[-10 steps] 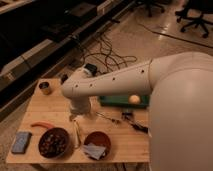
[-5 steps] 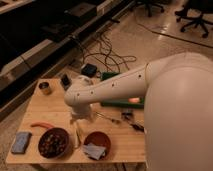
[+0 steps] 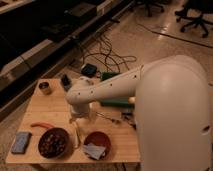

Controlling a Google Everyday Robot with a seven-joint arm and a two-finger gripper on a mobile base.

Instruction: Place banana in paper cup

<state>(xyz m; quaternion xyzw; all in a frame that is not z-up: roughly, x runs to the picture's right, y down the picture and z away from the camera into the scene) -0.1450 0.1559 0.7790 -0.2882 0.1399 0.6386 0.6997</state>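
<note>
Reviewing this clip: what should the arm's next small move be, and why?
Probably ease the gripper straight down onto the banana. The banana lies on the table between the dark bowl and the red bowl, and the gripper hangs right over its far end, so no sideways shift seems needed.

Seemingly an office: swivel chairs [image 3: 194,18]; gripper [image 3: 78,121] above table [image 3: 50,107].
</note>
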